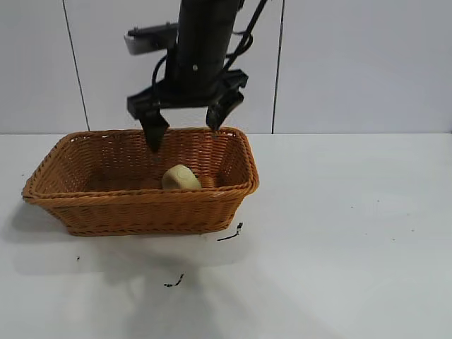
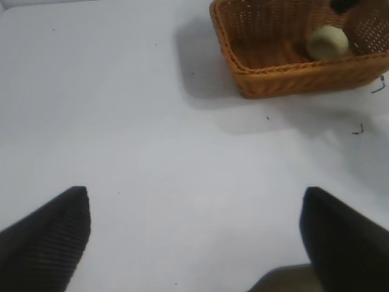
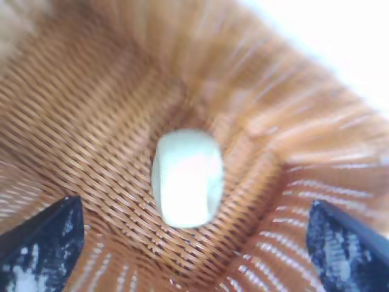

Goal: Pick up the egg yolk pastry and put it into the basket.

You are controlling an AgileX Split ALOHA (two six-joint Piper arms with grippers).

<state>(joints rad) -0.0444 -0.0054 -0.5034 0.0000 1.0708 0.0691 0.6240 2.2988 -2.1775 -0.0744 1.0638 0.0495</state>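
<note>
egg yolk pastry in basket, right gripper above

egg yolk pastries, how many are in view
1. The egg yolk pastry lies on the floor of the basket, toward its right end, below the open right gripper. None shows elsewhere.

We see a white table filling the lower part of the exterior view, matte and evenly lit, with soft grey shadows on its left side. A few small dark marks dot its surface near the middle. Behind it we see a pale grey wall of flat panels, split by thin dark vertical seams.
</note>
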